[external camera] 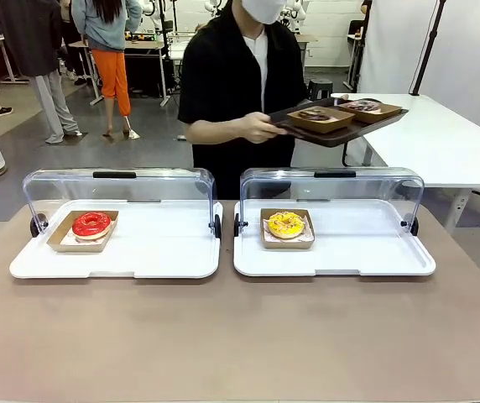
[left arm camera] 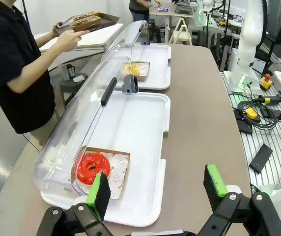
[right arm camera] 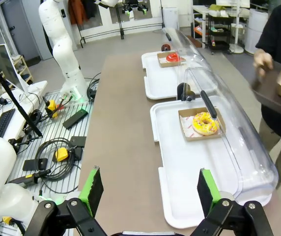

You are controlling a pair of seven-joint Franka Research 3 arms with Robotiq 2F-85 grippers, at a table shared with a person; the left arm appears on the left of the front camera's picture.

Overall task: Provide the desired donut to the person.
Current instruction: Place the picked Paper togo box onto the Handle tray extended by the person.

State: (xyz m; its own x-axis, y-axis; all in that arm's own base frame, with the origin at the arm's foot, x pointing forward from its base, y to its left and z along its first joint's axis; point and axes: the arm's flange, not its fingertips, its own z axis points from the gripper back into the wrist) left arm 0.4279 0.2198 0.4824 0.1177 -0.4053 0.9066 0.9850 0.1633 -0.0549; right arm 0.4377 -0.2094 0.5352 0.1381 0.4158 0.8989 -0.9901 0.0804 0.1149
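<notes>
A red-glazed donut [external camera: 91, 224] lies in a brown paper tray on the left white serving tray [external camera: 139, 256], under its raised clear lid. A yellow sprinkled donut [external camera: 286, 224] lies the same way on the right white tray [external camera: 366, 256]. Across the table stands the person [external camera: 240, 75] in a black top, carrying a dark tray [external camera: 341, 126] with chocolate donuts. My left gripper [left arm camera: 157, 189] is open, above the table's near edge beside the red donut [left arm camera: 92, 168]. My right gripper [right arm camera: 148, 189] is open too, short of the yellow donut [right arm camera: 205, 123].
Both clear lids [external camera: 332, 186] stand tipped back toward the person. A white table [external camera: 441, 143] lies behind at the right. Other people are in the background at the left. The brown tabletop [external camera: 240, 336] in front of the trays is bare.
</notes>
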